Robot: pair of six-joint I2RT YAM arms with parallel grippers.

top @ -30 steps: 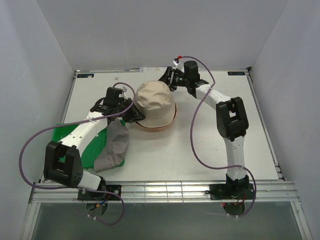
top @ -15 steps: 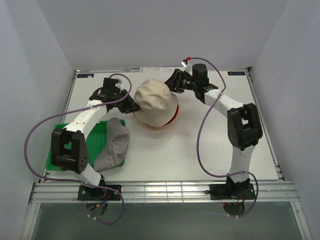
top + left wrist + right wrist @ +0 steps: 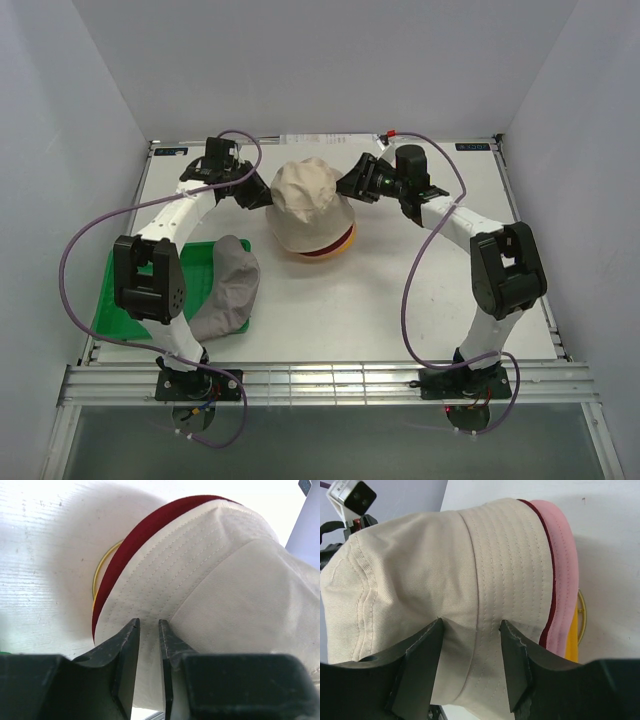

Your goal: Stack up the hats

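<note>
The cream-beige hat (image 3: 305,200) lies on top of a stack at the table's middle back. Under its brim show the dark red hat (image 3: 145,530), the pink hat (image 3: 563,555) and a strip of the yellow-orange hat (image 3: 572,642). My left gripper (image 3: 258,193) is at the hat's left side, jaws nearly closed on the cream brim (image 3: 149,622). My right gripper (image 3: 352,185) is at its right side, and its fingers press a fold of cream fabric (image 3: 471,622). The grey hat (image 3: 228,290) lies alone at the front left.
A flat green tray (image 3: 118,300) sits at the left edge, with the grey hat partly on it. A gold wire ring (image 3: 100,570) shows under the stack. Grey walls close in the table on three sides.
The left gripper has moved toward the back and the right one slightly toward the front, at either side of the cream hat. The hat shows more of the stack under its brim and its crown now looks squeezed.
</note>
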